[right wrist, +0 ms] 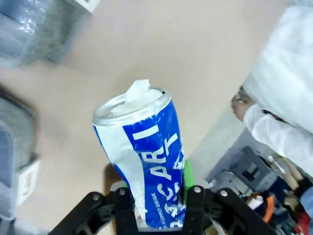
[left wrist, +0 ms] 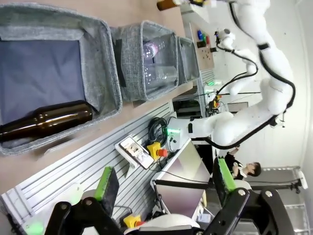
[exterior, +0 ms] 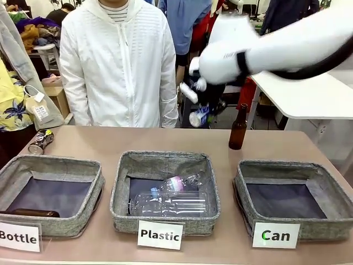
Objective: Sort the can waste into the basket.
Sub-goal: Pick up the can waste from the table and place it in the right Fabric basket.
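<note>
Front: right gripper (exterior: 205,107) held the blue can (exterior: 198,117) high, left of the Can basket (exterior: 279,167); crushed can (exterior: 40,141) lay far left. Left wrist: left gripper (left wrist: 164,178) gaped, empty. Right wrist: fingers (right wrist: 194,203) clamped the can. Carrying step, I judged; next, swing over basket, release.

Right gripper (right wrist: 156,200) clamps the blue can (right wrist: 142,156) between its fingers (right wrist: 194,203), above the tan desk (right wrist: 195,58). A white sleeve (right wrist: 283,98) sits off right.

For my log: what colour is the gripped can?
The can is blue and white; right wrist view shows best.
</note>
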`<state>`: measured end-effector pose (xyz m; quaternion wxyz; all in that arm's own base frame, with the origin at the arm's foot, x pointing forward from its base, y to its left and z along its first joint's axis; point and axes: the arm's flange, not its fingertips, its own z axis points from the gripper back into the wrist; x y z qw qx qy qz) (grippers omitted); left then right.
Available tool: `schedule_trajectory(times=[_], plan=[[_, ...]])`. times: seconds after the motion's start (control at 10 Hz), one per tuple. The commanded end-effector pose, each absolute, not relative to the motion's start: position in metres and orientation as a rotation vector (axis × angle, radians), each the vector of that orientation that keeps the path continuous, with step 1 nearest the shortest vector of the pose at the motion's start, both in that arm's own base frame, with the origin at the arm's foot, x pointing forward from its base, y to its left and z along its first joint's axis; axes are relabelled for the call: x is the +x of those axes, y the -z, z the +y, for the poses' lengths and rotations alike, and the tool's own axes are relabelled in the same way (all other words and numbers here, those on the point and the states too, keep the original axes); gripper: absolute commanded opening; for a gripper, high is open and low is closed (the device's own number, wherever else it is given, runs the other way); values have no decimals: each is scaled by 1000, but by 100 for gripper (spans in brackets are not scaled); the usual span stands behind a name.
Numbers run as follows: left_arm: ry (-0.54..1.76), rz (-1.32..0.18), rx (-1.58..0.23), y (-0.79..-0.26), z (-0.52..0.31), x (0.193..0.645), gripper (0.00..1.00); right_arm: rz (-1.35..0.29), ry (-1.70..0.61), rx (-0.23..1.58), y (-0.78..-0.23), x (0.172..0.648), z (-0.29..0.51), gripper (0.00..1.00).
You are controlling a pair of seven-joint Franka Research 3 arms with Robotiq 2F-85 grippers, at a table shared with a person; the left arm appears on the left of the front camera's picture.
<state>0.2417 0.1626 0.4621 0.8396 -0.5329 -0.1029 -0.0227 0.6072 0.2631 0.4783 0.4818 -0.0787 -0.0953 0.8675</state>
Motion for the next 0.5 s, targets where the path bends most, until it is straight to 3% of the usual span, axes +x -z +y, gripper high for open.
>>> schedule_trajectory(times=[0.0, 0.4], plan=[[79, -216, -1127, -451, 154, 239, 100, -269, -2069, -49, -526, 513, 231, 0], [113, -207, -1136, -447, 139, 248, 100, -306, -1579, 81, -539, 400, 140, 0]])
